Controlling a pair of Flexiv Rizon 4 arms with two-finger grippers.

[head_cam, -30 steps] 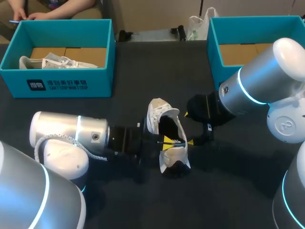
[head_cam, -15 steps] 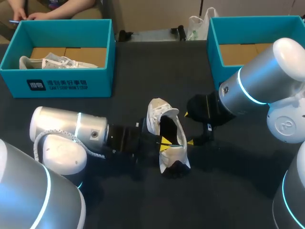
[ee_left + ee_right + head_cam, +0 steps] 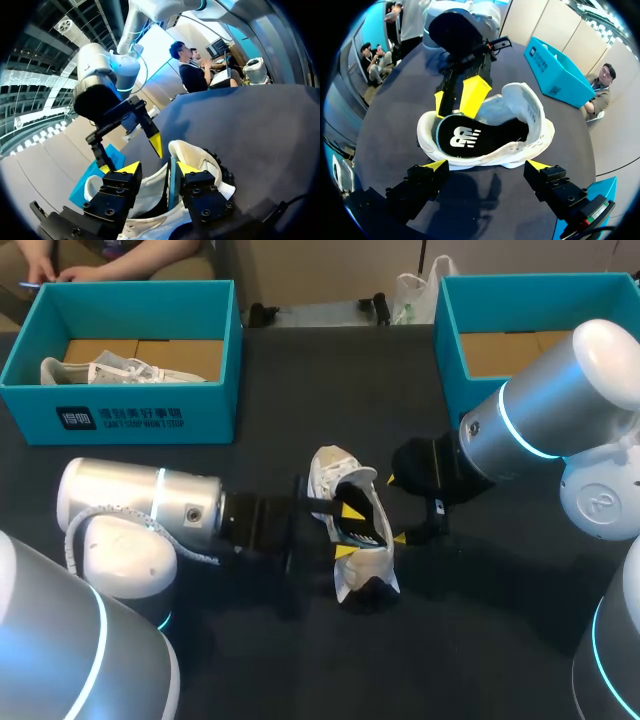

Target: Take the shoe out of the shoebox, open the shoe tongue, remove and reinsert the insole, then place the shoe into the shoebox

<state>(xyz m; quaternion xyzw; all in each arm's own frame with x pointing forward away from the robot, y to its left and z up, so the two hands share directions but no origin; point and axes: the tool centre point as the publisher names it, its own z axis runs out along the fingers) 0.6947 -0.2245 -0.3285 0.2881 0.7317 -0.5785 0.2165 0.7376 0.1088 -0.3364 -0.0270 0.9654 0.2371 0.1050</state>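
Note:
A white shoe (image 3: 325, 480) lies mid-table with its opening turned toward my right arm. Its black insole (image 3: 465, 137) sits inside, white logo showing. My left gripper (image 3: 347, 531) comes in from the left over the shoe's opening, open. Its yellow tips stand apart, one on either side of the insole's teal edge. From the far side, the left gripper (image 3: 456, 99) shows above the shoe's rim. My right gripper (image 3: 487, 165) is wide open just right of the shoe (image 3: 530, 112), touching nothing; in the head view the right gripper (image 3: 396, 508) sits beside the shoe's right edge.
A teal shoebox (image 3: 120, 420) at the back left holds a second white shoe (image 3: 110, 370). Another teal shoebox (image 3: 450, 350) stands at the back right, partly behind my right arm. Dark tabletop lies in front of the shoe.
My left gripper, shut inside the shoe a second ago, has opened, and its arm has drawn back slightly to the left. The right arm and the shoe have not moved.

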